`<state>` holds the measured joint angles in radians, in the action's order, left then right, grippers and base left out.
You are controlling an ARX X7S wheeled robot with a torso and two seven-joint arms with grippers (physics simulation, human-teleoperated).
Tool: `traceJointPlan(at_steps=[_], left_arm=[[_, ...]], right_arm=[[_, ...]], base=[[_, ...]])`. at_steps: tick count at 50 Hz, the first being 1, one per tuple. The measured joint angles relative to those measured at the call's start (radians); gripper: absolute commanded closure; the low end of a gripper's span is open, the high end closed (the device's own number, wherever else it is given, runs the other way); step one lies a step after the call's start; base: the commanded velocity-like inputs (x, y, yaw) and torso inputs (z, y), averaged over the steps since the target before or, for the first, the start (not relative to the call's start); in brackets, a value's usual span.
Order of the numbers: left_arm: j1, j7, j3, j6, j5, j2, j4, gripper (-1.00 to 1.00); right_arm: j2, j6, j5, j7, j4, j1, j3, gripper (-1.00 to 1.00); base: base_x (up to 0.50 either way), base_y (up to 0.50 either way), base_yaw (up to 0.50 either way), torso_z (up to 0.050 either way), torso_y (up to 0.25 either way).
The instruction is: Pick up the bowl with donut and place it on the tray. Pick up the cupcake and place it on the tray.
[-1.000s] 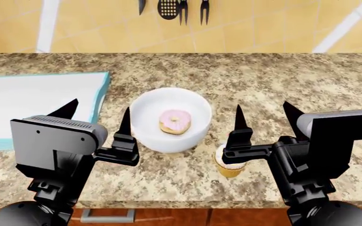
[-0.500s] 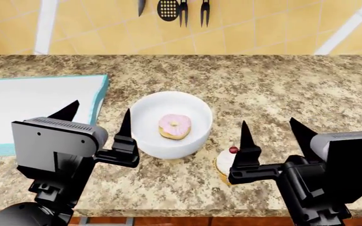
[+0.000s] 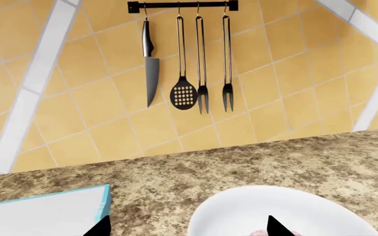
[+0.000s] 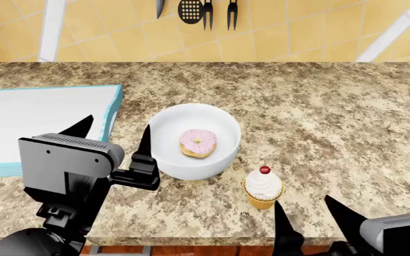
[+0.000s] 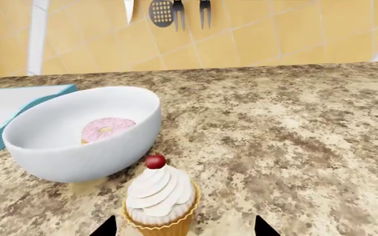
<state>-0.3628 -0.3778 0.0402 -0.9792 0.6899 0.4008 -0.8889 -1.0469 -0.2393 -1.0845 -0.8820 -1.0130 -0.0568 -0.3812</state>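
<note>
The white bowl (image 4: 168, 128) stands mid-counter with the pink-iced donut (image 4: 197, 142) lying inside it. Just to its front right is the cupcake (image 4: 262, 186), upright, cherry on top. The light-blue-rimmed tray (image 4: 117, 101) lies at the left. My left gripper (image 4: 116, 127) is open, one finger beside the bowl's left wall, the other over the tray's edge. My right gripper (image 4: 303, 204) is open and hangs just short of the cupcake. The right wrist view shows the cupcake (image 5: 159, 196) between the finger tips of the right gripper (image 5: 185, 223), with the bowl (image 5: 77, 147) behind. The left wrist view shows the bowl (image 3: 274, 211), the tray (image 3: 45, 216) and the left gripper (image 3: 187, 222).
A knife (image 3: 151, 64), a slotted spoon (image 3: 183, 91) and two forks (image 3: 228, 93) hang on a rail on the tiled wall behind the granite counter (image 4: 333, 117). The counter's front edge (image 4: 190, 242) runs close before the cupcake.
My right arm has drawn back toward the counter's front edge, uncovering the cupcake. The left arm has barely moved. Bowl, donut and cupcake stay where they were.
</note>
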Motion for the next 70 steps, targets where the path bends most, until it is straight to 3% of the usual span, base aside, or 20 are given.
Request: traceJointPlan(at_steps=[8,37,70], left_arm=[[-0.001,-0.002,0.006,0.005,0.002,0.002,0.005,-1.0],[-0.003,-0.007,0.023,0.028,0.0,0.013,0.021,-1.0],[0.001,-0.01,0.04,0.054,0.0,0.023,0.039,-1.0]], right_arm=[[-0.012,0.014,-0.023,0.03,0.042,0.014,-0.06,-1.0],[0.116,-0.259,-0.171,0.035,0.179,0.356,-0.211,-1.0],[0.179,-0.287,-0.165,0.062,0.282,0.415,-0.234,-1.0]], base=[[0.0,0.0,0.0,0.0,0.0],[0.0,0.0,0.0,0.0,0.0],[0.0,0.0,0.0,0.0,0.0]])
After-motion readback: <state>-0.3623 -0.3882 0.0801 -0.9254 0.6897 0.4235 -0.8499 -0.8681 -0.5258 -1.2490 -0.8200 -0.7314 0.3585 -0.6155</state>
